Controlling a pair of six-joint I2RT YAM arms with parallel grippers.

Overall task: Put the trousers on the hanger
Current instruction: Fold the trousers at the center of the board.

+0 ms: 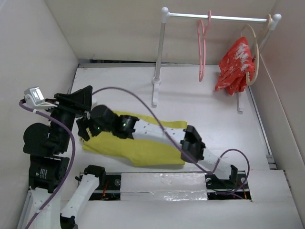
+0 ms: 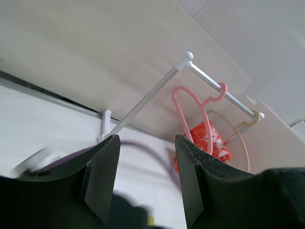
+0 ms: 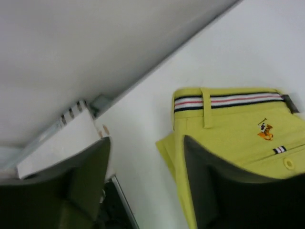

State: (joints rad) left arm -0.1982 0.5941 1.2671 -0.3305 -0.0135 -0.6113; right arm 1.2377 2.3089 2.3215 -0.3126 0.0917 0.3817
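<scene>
The mustard-yellow trousers (image 1: pixel 143 148) lie flat on the table in front of the arms. In the right wrist view (image 3: pixel 233 131) their striped waistband (image 3: pixel 228 100) and a small orange mark show. My right gripper (image 1: pixel 85 128) reaches left across the trousers and hangs open at their waistband end. In its own view (image 3: pixel 145 143) one finger is over the cloth and the other over bare table. My left gripper (image 1: pixel 86 95) is open and empty just beyond it, pointing toward the rack (image 2: pixel 147 140). The pink hanger (image 1: pixel 202 47) hangs empty on the rail, also visible in the left wrist view (image 2: pixel 190 112).
A white clothes rack (image 1: pixel 214 17) stands at the back right. It also bears a beige hanger with a red garment (image 1: pixel 234 64). White walls close in the left, back and right sides. A purple cable (image 1: pixel 143 98) arcs over the table. A taped strip (image 1: pixel 162 183) lies at the near edge.
</scene>
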